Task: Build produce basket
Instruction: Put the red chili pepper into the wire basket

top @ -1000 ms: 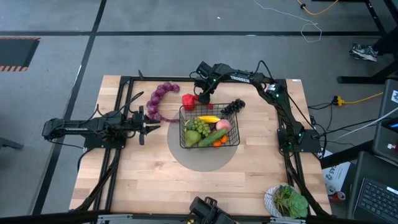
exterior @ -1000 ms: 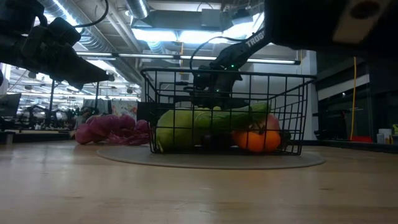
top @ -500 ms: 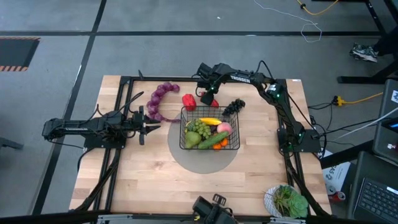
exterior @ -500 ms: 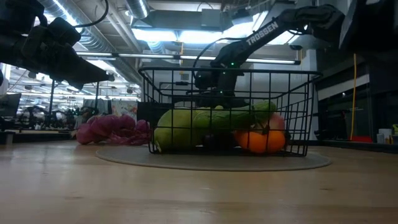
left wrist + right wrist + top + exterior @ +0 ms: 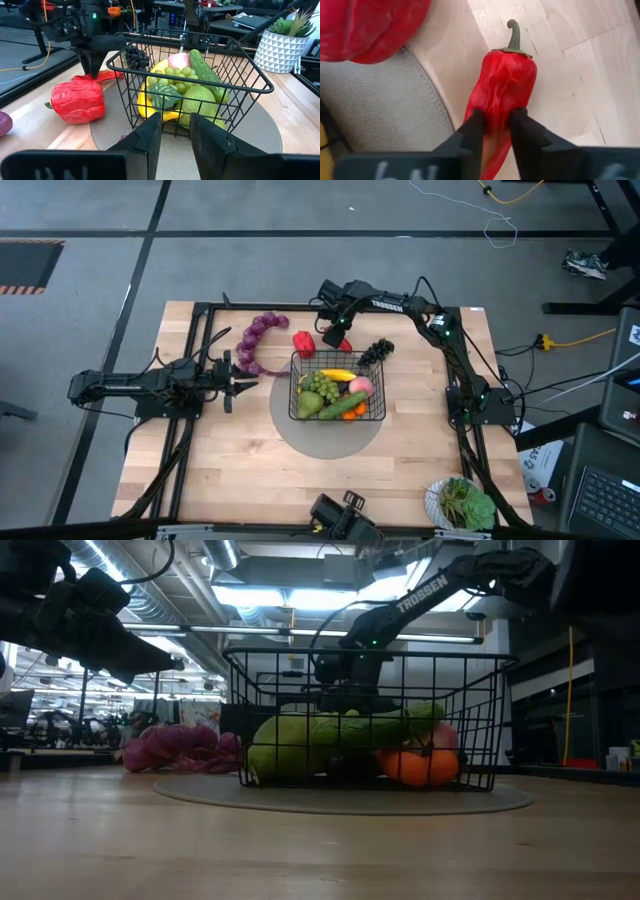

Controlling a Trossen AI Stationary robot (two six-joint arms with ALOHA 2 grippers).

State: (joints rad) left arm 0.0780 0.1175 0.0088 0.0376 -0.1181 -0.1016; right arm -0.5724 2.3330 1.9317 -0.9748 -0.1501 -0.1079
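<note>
Right gripper (image 5: 336, 338): at the far edge of the basket (image 5: 372, 416), fingers pinched onto a long red chili pepper (image 5: 501, 95) lying on the table.
Left gripper (image 5: 243, 386): waits at the left, fingers close together, nothing between them.
Basket: centre of the table on a round grey mat (image 5: 325, 438); holds banana, green grapes, pear, cucumber, peach, orange.
Left out: red bell pepper (image 5: 304, 343) and purple onion string (image 5: 255, 340) far-left of the basket; dark grapes (image 5: 376, 351) at its far-right corner.
Risk: the grip sits low on the tapered pepper, so it may slip or swing on lifting and catch the basket rim.
</note>
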